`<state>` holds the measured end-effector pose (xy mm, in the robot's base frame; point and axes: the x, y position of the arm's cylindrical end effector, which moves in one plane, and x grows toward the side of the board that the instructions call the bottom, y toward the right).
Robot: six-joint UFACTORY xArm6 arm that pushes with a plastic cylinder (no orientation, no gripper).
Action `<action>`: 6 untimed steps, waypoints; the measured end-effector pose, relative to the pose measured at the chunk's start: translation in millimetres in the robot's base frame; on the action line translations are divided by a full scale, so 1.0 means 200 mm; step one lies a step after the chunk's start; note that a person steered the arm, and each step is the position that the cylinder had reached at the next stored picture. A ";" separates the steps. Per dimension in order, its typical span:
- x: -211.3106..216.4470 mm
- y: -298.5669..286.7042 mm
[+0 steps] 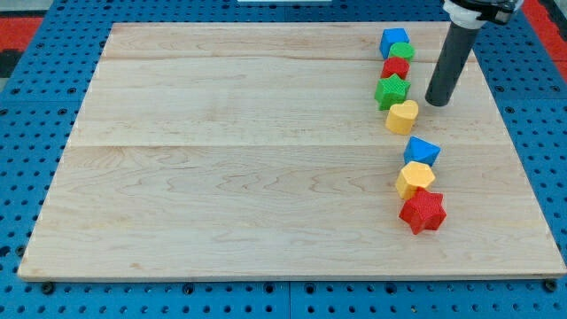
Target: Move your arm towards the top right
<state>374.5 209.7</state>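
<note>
Nearest the camera, along the view's bottom, runs the front edge of the wooden board, and the closest block on it is a red star at the lower right. Touching it just above sits a yellow hexagon-like block, and above that a blue block, its shape a triangle. Further up, after a small gap, comes a second run: a yellow heart, a green star, a small red block whose shape I cannot make out, a green rounded block and a blue block at the top. That makes eight blocks: two red, two yellow, two green, two blue. My tip rests on the board just to the right of the green star and yellow heart, near them but apart, touching none. There is no gripper here, only the dark rod, so nothing is spread, closed or pinching. The task's target is the board's top right corner, which lies up and to the right of my tip, away from the column of blocks. Judging by this, the path there looks free, since every block lies to the left of or below the tip.
</note>
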 end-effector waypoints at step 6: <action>-0.06 0.24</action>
